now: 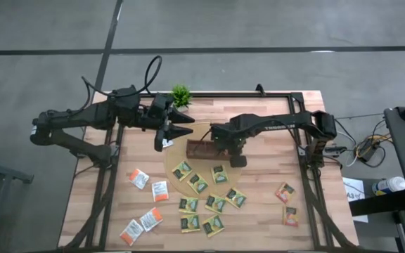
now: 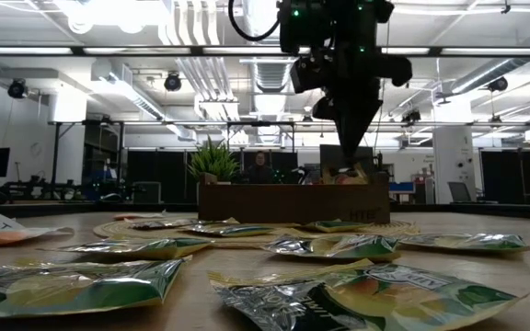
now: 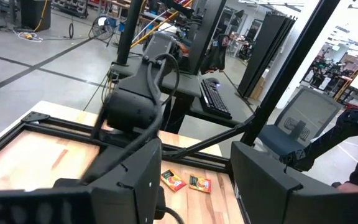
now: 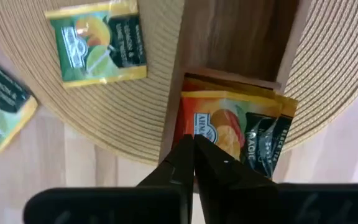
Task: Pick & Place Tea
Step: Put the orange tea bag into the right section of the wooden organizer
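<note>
High view: right hand [image 1: 220,146] over the brown tray [image 1: 204,149] at the surface's far middle; loose sachets [image 1: 201,184] lie nearer. Left hand [image 1: 181,125] waits beside, fingers apart. Right wrist view: fingers together above orange sachet [image 4: 219,127] standing in the tray's end compartment.

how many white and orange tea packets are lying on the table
4, all on the table's left side: two upper ones, two nearer the front edge. Overlaps may hide more.

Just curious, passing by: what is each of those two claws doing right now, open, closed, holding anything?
Left gripper: open, holding nothing, raised near the plant.
Right gripper: shut, empty, right above the tea sachets in the tray.
</note>
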